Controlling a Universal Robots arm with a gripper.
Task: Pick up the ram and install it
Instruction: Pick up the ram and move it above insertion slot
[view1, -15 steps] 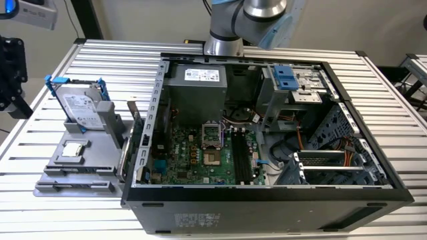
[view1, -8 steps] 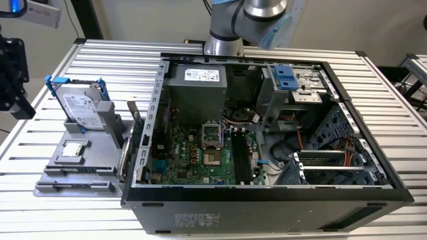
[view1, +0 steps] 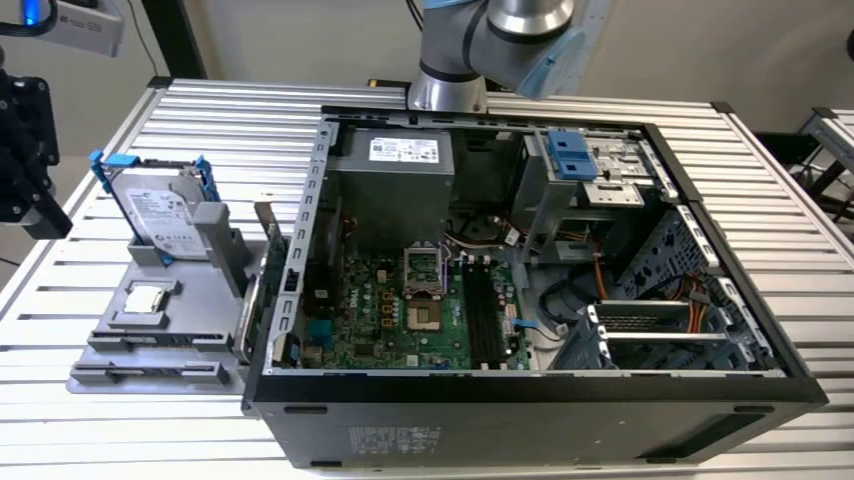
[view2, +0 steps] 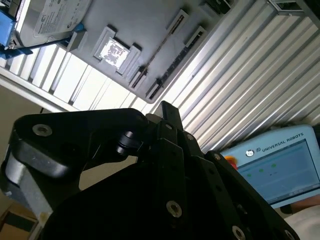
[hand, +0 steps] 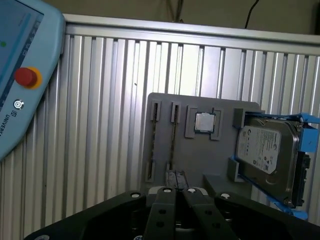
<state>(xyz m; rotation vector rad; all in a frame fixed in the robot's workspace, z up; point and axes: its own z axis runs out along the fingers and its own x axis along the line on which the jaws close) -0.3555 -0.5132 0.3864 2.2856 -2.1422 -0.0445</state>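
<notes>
The ram (hand: 172, 145) is a thin dark stick standing on edge in a slot of the grey holder tray (hand: 220, 155), beside the small square silver chip (hand: 204, 122). The second wrist view shows the same ram (view2: 160, 49) as a thin line on that tray (view2: 135, 20). My gripper (hand: 176, 176) hangs well above the tray's near edge, its black fingers (hand: 165, 200) pressed together with nothing between them. In the exterior view the gripper (view1: 43, 215) is a black shape at the left edge, beside the tray (view1: 160, 345) and away from the open computer case (view1: 534, 260).
A silver hard drive (view1: 167, 215) in a blue bracket stands on the tray. The motherboard (view1: 400, 310) with its long dark memory slots (view1: 481, 310) lies open inside the case. A teach pendant (hand: 20, 75) with a red button is held by a person over the ribbed metal table (hand: 100, 125).
</notes>
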